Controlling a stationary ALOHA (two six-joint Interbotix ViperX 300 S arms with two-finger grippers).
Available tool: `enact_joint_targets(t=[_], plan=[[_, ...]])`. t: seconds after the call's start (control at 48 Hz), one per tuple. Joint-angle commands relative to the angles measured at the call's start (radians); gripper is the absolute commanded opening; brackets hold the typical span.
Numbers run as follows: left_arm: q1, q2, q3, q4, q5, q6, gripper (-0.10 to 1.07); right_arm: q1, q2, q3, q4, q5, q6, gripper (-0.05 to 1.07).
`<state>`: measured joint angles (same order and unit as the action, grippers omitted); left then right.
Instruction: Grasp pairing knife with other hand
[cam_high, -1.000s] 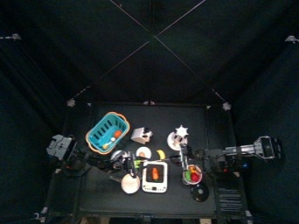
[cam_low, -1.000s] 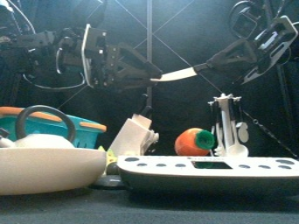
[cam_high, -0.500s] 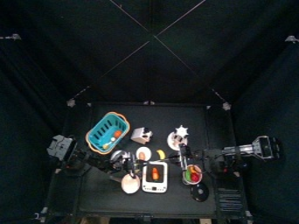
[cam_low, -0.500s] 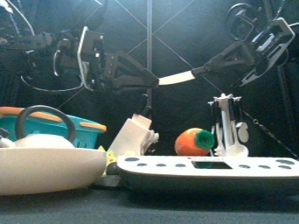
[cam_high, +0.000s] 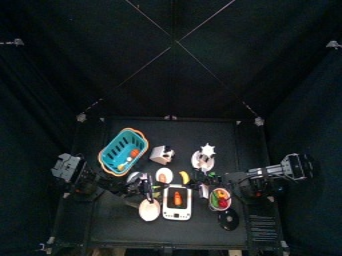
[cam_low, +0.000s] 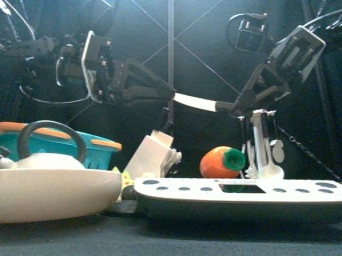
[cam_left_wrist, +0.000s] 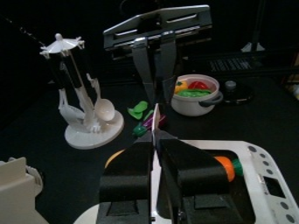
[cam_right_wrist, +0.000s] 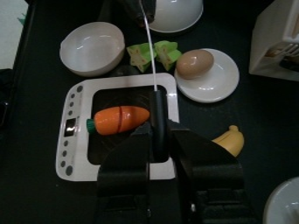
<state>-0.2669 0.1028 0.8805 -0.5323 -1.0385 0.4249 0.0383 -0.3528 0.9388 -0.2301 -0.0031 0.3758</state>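
my left hand (cam_low: 163, 96) is pinched on the knife (cam_low: 198, 101), which hangs in the air above the middle of the desk (cam_high: 230, 136), well clear of everything on it. in the left wrist view the blade (cam_left_wrist: 153, 118) runs thin and edge-on straight out from between my jaws. my right hand (cam_low: 241, 101) is clamped on the other end of the same knife; in its wrist view the blade (cam_right_wrist: 149, 39) shows as a narrow line rising from between the two jaws. so the knife spans between both hands, pale blade showing in the gap, roughly level in the front view.

below it sits a white scale (cam_right_wrist: 82, 114) with a carrot (cam_right_wrist: 118, 119) lying on its tray. just beside the scale is a plate (cam_right_wrist: 228, 79) with an egg (cam_right_wrist: 194, 61) on it, a white bowl (cam_right_wrist: 93, 45), and green star fruit slices between bowl and plate. a banana (cam_right_wrist: 229, 140) lies near the scale's other side. farther out, a white utensil stand (cam_left_wrist: 82, 105), a small pot of mixed food (cam_left_wrist: 195, 91), and a teal basket (cam_high: 122, 150) toward the left.
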Motion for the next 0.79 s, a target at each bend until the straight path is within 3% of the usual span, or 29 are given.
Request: enact_joint_targets(t=[0.0,0.771], plan=[[0.005,-0.023,-0.017,0.003,-0.012,0.002,0.45,0.002,-0.011,-0.031,0.005,0.020,0.000,0.39],[0.005,0.021,-0.021,0.003,0.035,-0.071,0.45,0.006,-0.029,-0.026,-0.003,0.018,-0.003,0.39]])
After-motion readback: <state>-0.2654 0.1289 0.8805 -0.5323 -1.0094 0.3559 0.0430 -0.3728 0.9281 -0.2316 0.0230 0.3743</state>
